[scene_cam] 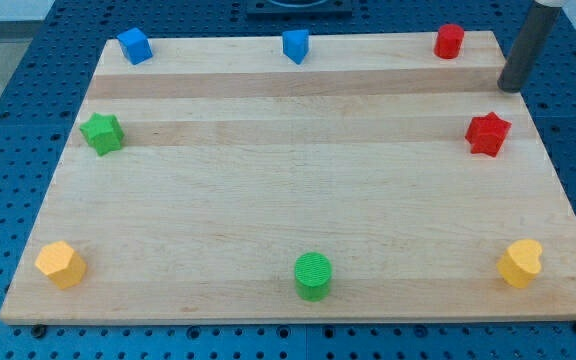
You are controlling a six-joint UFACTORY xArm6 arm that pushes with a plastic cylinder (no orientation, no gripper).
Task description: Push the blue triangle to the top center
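The blue triangle (pixel 295 46) sits at the top centre of the wooden board (pixel 298 200), close to its top edge. My tip (pixel 512 86) is at the view's top right, at the board's right edge, far to the right of the blue triangle. It touches no block. It stands right of the red cylinder (pixel 449 41) and above the red star (pixel 488 134).
A blue cube (pixel 134 46) sits at the top left. A green star (pixel 101 133) is at the left. A yellow hexagon (pixel 60 264) is at the bottom left, a green cylinder (pixel 314 276) at the bottom centre, a yellow heart (pixel 520 263) at the bottom right.
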